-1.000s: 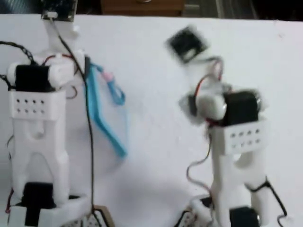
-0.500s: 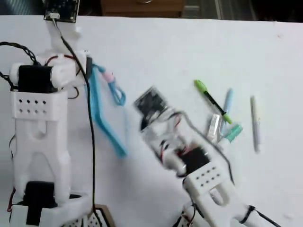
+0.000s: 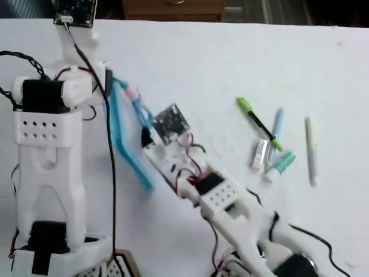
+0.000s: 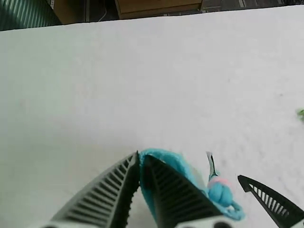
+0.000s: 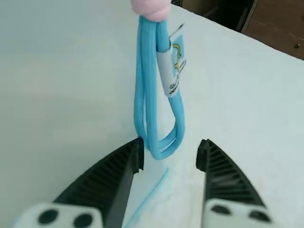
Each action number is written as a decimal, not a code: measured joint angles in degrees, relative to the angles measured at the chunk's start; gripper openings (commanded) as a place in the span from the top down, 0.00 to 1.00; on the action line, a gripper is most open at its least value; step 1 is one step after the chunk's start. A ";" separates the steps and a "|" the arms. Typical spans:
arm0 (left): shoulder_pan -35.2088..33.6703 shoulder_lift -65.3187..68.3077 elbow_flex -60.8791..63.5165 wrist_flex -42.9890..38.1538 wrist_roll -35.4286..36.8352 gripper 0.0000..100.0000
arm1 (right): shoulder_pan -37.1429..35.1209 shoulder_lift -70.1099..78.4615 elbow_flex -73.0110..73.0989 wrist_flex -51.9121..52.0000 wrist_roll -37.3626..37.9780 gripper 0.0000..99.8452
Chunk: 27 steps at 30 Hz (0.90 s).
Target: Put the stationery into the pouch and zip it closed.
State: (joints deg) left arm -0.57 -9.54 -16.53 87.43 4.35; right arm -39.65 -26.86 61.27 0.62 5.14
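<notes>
A clear pouch with a blue zip edge (image 3: 124,153) lies at the left of the table. My left gripper (image 4: 141,159) is shut on that blue edge (image 4: 164,161); from above it sits at the pouch's far end (image 3: 108,86). A blue cord loop (image 5: 156,109) with a pink bead (image 5: 149,7) and a paper tag (image 5: 173,66) hangs from the zip. My right gripper (image 5: 171,148) is open with the loop's end between its fingers, and from above it is beside the loop (image 3: 147,133). A green pen (image 3: 258,123), a light blue pen (image 3: 277,128) and a white pen (image 3: 311,151) lie at the right.
A small white piece (image 3: 260,153) and a teal piece (image 3: 283,162) lie by the pens. The right arm (image 3: 219,196) stretches slantwise across the table's middle. A black cable (image 3: 109,173) runs along the left arm. A wooden cabinet (image 3: 173,8) stands behind the table.
The right arm has swung from the back right down and left to the pouch's cord loop. That uncovered the pens at the right. The left arm and pouch stayed put.
</notes>
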 measured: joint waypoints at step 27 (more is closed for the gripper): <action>0.00 0.00 0.00 0.09 0.00 0.98 | 1.14 27.43 -32.70 -0.18 -3.69 0.93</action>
State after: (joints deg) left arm -0.57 -9.54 -16.53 87.52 4.35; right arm -38.51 0.57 28.57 0.44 1.45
